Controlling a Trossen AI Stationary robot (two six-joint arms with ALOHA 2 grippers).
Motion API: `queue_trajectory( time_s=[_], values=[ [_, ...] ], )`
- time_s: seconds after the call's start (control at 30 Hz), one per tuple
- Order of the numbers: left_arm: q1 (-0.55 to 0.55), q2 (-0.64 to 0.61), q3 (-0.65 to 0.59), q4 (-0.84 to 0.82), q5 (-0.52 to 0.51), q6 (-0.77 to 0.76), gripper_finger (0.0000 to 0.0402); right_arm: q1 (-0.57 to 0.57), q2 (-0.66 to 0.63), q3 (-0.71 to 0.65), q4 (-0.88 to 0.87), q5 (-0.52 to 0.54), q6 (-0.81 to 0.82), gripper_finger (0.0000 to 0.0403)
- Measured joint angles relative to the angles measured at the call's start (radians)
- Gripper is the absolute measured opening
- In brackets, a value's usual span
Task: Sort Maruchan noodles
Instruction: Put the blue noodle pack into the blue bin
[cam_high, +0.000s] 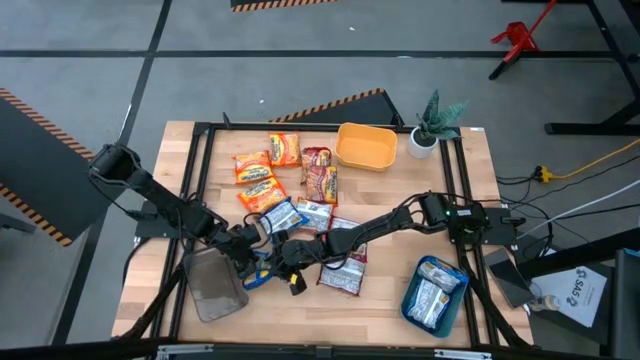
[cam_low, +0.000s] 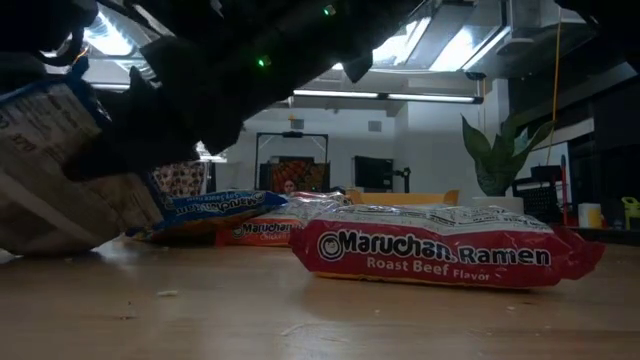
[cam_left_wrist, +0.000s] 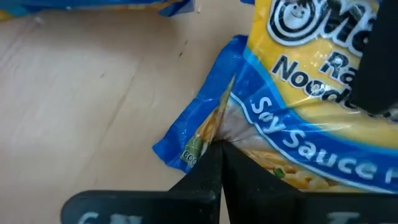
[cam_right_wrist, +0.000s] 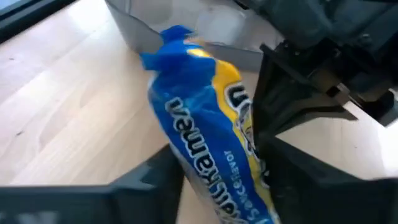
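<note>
Blue-and-yellow crinkled plastic is the centre of the work: from above, the left gripper (cam_high: 250, 262) and right gripper (cam_high: 290, 268) meet over one Soy Sauce packet (cam_high: 262, 274) at the near-left of the wooden table (cam_high: 380, 310), just beside the grey tray (cam_high: 215, 290), which looks empty. Count from this view: three orange packets (cam_high: 258, 178) and two red packets (cam_high: 320, 172) lie well beyond the fingers toward the yellow bowl (cam_high: 366, 147); one blue-and-white packet and one white packet with orange-red edges lie near the right arm's wrist, two red-edged packets just beside it; the blue tray (cam_high: 435, 293) well to the right holds at least two packets, exact count unclear. One potted plant (cam_high: 434, 125) stands at the far corner. Low view: Roast Beef packet flat on the wood, dark arm bodies overhead, a packet lifted at the left edge; fingers not separable here. Left wrist view: own fingers (cam_left_wrist: 211, 171) clenched tight on the packet's crimped end seam. Right wrist view: the packet sits between this arm's dark fingers (cam_right_wrist: 292, 155), which stand either side of it; whether they already pinch it I cannot tell. Judgement: sorting is early, one tray partly filled, roughly nine packets loose, grey tray yet to receive any.
</note>
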Motion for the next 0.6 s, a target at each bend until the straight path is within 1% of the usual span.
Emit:
queue_trajectory(
  time_s=[0.1,0.17,0.27,0.47,0.6],
  values=[
    [0.001,-0.002,0.000,0.025,0.012,0.006,0.0000,0.001,-0.006,0.001,-0.010,0.007,0.015,0.0099],
    [0.000,-0.017,0.000,0.023,0.013,0.003,0.0000,0.000,-0.012,0.002,-0.023,-0.002,0.034,0.0070],
    [0.010,-0.052,-0.001,0.013,0.018,0.002,0.0003,0.000,-0.018,0.002,-0.040,-0.001,0.043,0.0067],
    [0.041,-0.146,-0.001,0.005,0.019,0.000,0.0030,0.000,-0.037,-0.001,-0.069,0.000,0.093,0.0067],
    [0.060,-0.226,0.001,-0.016,0.021,-0.001,0.0042,0.008,-0.085,-0.002,-0.148,0.025,0.137,0.0077]
  ],
)
